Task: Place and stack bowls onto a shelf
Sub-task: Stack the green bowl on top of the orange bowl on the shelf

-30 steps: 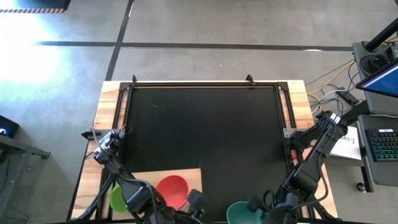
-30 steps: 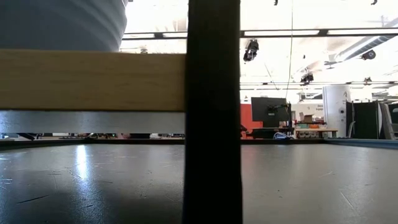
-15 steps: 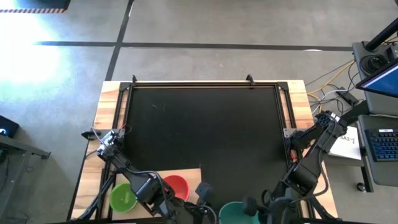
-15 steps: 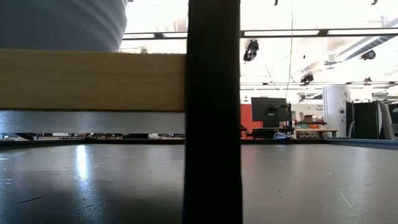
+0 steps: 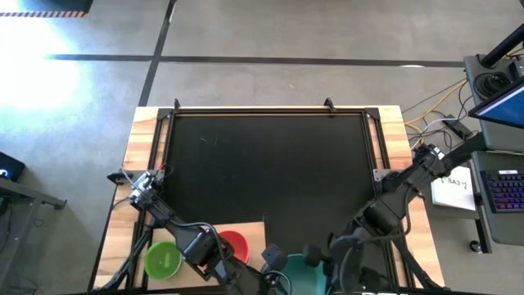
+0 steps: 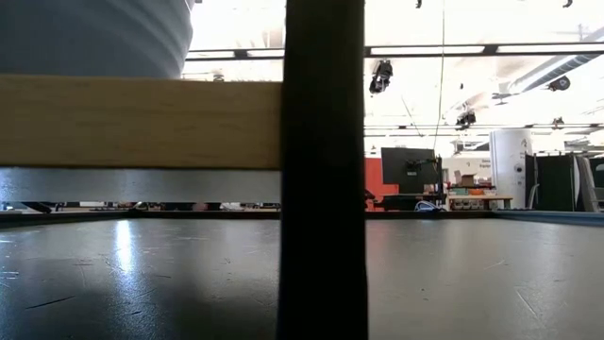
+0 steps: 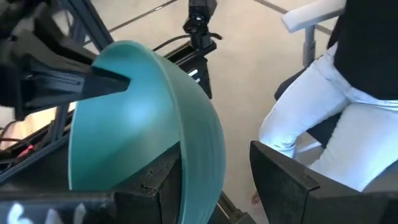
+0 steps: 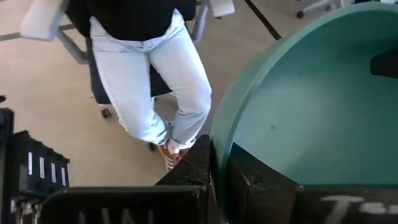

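Note:
The teal bowl [image 5: 296, 277] is in the air at the table's near edge, just right of the light-wood shelf [image 5: 246, 228]. My right gripper [image 5: 315, 256] is shut on it. My left gripper [image 5: 272, 260] is open at the bowl's left side. One finger [image 7: 155, 186] stands inside the bowl [image 7: 137, 118] and the other [image 7: 292, 186] well outside. A red bowl [image 5: 232, 244] and a yellow-green bowl [image 5: 162, 259] rest on their bases at the near left, the red one on the shelf. My right gripper pinches the teal bowl's rim [image 8: 214, 146], one finger [image 8: 261, 177] inside the bowl and one [image 8: 189, 165] outside. The bowl is lifted clear and tipped, so its opening faces sideways. My left gripper has one finger close to the inner wall [image 7: 181, 163]; I cannot tell whether it touches.
The large black mat [image 5: 270, 164] covers the table's middle. In the low view a slate-blue bowl [image 6: 94, 38] stands on a light-wood board [image 6: 142, 123], beside a dark post [image 6: 326, 170]. A seated person [image 8: 155, 68] is beyond the near edge.
My right gripper has carried the teal bowl toward the table's left, up to my left gripper. My left gripper has moved right to meet it, off the yellow-green bowl, which now shows more fully.

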`<control>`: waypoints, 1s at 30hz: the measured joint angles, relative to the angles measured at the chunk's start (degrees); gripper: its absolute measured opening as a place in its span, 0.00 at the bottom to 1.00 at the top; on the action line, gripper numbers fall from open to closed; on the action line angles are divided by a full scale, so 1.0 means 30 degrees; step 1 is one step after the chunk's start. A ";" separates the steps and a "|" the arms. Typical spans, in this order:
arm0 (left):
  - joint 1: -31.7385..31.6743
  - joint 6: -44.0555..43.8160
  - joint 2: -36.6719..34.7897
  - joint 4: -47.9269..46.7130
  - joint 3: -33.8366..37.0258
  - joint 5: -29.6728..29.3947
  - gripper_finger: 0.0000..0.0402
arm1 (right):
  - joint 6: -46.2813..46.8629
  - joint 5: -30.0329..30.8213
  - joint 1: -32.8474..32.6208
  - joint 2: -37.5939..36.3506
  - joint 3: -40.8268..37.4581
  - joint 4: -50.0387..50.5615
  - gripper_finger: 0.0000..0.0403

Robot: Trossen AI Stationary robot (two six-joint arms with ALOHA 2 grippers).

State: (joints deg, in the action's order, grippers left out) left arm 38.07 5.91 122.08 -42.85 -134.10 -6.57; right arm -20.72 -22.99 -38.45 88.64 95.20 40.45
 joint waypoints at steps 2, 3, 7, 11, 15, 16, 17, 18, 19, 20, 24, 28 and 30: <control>-0.0142 0.0026 0.0000 0.0035 0.0000 0.0757 0.39 | -0.0595 -0.0709 0.0238 0.0024 0.0000 -0.0003 0.03; -0.0230 0.0059 0.0000 0.0080 0.0000 0.1331 0.39 | -0.0914 -0.0982 0.0353 0.0059 0.0000 -0.0015 0.03; -0.0437 0.0219 0.0000 -0.0034 0.0000 0.2198 0.38 | -0.1155 -0.1198 0.0650 0.0117 0.0000 0.0009 0.03; -0.0631 0.0420 0.0000 -0.0115 0.0000 0.2588 0.29 | -0.1841 -0.1193 0.0711 0.0117 0.0000 0.0005 0.03; -0.0891 0.0459 0.0000 -0.0277 0.0000 0.3326 0.12 | -0.2583 -0.1271 0.0711 0.0139 0.0000 0.0007 0.03; -0.0934 0.0446 0.0000 -0.0302 0.0000 0.3576 0.08 | -0.2612 -0.1249 0.0711 0.0146 0.0000 0.0000 0.03; -0.0958 0.0423 0.0007 -0.0413 0.0006 0.3752 0.04 | -0.2592 -0.1207 0.0731 0.0146 0.0000 -0.0033 0.03; -0.0996 0.0370 0.0025 -0.0490 0.0030 0.3877 0.03 | -0.2464 -0.1206 0.0745 0.0146 0.0000 -0.0085 0.03; -0.1021 0.0357 0.0043 -0.0530 0.0036 0.4063 0.02 | -0.2130 -0.1221 0.0771 0.0146 0.0000 -0.0193 0.03; -0.1045 0.0357 0.0044 -0.0525 0.0036 0.4304 0.03 | -0.1698 -0.1257 0.0794 0.0163 0.0000 -0.0306 0.03; -0.1060 0.0326 0.0044 -0.0687 0.0034 0.4677 0.01 | -0.0690 -0.1323 0.0872 0.0146 0.0042 -0.0311 0.03; -0.1067 0.0313 0.0044 -0.0707 0.0029 0.4697 0.01 | 0.0027 -0.1334 0.0964 0.0141 0.0400 -0.0005 0.03; -0.1067 0.0253 0.0044 -0.0724 0.0029 0.4844 0.00 | 0.0270 -0.1344 0.0999 0.0138 0.0558 0.0081 0.03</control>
State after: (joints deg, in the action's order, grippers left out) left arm 34.87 6.67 122.21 -45.02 -134.02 7.97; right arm -19.91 -27.03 -35.45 89.06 96.87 40.69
